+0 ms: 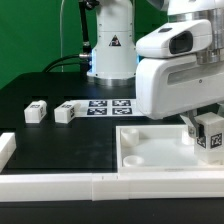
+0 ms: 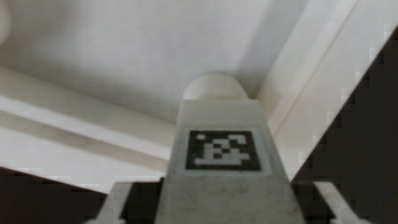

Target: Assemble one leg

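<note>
My gripper is at the exterior view's right, shut on a leg, a small white block with a black-and-white tag. It holds the leg upright over the right part of the large white tray-like part. In the wrist view the held leg fills the middle between my fingers, its rounded end pointing down into the tray's corner; my gripper closes on its sides. Two more legs lie on the black table at the left.
The marker board lies behind the tray, before the robot's base. A white rail runs along the front edge, and a short white block stands at the left edge.
</note>
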`<state>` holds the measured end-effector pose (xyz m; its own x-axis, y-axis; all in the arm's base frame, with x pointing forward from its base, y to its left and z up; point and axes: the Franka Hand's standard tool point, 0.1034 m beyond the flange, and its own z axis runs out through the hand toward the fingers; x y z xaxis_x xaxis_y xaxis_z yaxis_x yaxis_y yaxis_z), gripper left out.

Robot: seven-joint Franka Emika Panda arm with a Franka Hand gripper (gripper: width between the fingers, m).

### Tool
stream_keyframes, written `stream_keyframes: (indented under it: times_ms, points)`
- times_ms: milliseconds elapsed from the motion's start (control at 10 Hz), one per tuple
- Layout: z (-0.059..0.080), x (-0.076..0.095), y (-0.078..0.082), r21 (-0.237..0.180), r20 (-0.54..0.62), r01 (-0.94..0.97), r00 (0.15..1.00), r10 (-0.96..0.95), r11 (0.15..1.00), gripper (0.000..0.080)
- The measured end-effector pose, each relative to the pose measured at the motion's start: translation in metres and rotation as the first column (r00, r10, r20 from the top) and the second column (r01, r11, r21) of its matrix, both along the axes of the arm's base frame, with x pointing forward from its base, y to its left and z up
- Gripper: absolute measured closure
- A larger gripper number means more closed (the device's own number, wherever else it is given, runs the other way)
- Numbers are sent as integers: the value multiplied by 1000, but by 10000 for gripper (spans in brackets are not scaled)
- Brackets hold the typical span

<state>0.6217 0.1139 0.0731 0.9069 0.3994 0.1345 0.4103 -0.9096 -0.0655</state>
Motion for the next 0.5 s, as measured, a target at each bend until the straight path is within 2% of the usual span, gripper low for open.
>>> stream_keyframes:
  times_ms: [100,300,400,500]
  points:
    - [0,0,1,7,-6,44,999,-44,999,505]
    - [-1,-1,1,48,-23,369,929,-369,928,505]
    - [-1,-5,3,61,-36,510,860,-509,858,506]
    - [-1,-6,4,63,-62,661,750,-658,748,506]
